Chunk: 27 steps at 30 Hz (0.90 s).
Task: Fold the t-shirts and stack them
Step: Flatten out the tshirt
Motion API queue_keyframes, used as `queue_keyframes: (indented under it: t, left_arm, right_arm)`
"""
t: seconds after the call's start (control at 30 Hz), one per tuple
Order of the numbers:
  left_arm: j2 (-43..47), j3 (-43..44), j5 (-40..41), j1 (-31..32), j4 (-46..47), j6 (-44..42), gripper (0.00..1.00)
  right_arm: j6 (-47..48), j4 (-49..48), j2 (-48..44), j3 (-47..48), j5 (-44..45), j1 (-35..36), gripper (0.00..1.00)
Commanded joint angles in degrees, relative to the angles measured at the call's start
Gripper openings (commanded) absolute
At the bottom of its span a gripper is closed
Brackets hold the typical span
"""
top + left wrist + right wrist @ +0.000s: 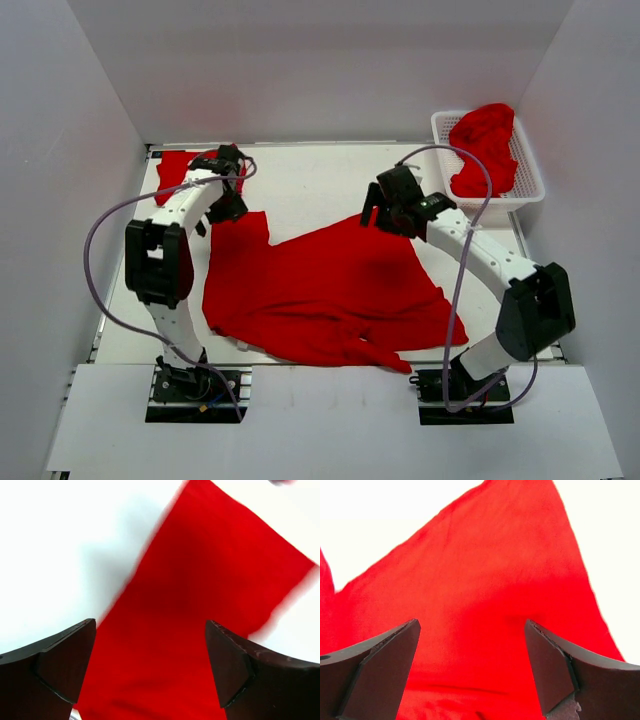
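Left hand (pixel 150 630) and right hand (pixel 470 627) gape wide, empty, above 1 spread t-shirt (pixel 320 290).

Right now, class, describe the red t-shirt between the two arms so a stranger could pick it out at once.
Find the white table and look to its middle. The t-shirt there lies spread out wide; the red heap in the basket at far right is bunched up, and the red cloth at the far left corner is much smaller.
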<state>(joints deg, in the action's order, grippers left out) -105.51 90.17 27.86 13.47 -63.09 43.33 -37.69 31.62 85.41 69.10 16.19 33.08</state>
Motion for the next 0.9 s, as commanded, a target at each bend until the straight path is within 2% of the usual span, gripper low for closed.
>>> queue_keyframes:
  t: [0.0, 0.03, 0.1, 0.23, 0.3, 0.6, 0.67, 0.8, 0.87]
  left_arm:
    - [-0.3, 0.89, -1.65, -4.85, 7.69, -6.99, 1.0]
    - [-0.31, -0.25, -4.36, -7.21, 11.11, -8.95, 1.0]
    - [-1.53, -0.79, -4.39, -8.98, 19.03, -12.03, 1.0]
    - [-7.85, 1.48, -10.53, -11.54, 24.85, -19.84, 1.0]
    - [-11.19, 2.11, -14.14, -12.06, 27.74, -20.57, 1.0]
    - [-16.04, 4.75, -14.85, -13.21, 29.69, -21.45, 1.0]
    - [-16.04, 2.74, -15.46, -13.74, 30.83, -21.45, 1.0]
    - [-16.04, -0.17, -15.99, -13.74, 31.63, -20.92, 0.91]
    - [-16.04, -2.18, -15.99, -13.74, 31.63, -20.22, 0.91]
  right_arm:
    - [2.71, -0.24, 4.05, 6.2, 4.29, -2.57, 0.9]
    - [3.76, -0.07, 5.55, 7.61, 3.77, -3.45, 0.9]
    - [4.82, 0.11, 6.79, 9.9, 2.98, -4.6, 0.9]
    - [6.22, -0.23, 10.91, 12.72, 1.05, -7.06, 0.9]
    - [6.49, -0.68, 11.88, 13.34, 0.6, -7.94, 0.9]
    - [7.11, -2.61, 14.17, 14.92, -4.67, -10.84, 0.9]
    - [7.19, -2.87, 14.44, 14.84, -5.28, -11.37, 0.9]
    - [7.02, -2.97, 14.7, 14.75, -5.9, -11.99, 0.9]
    - [7.02, -2.96, 14.88, 14.66, -6.08, -12.25, 0.9]
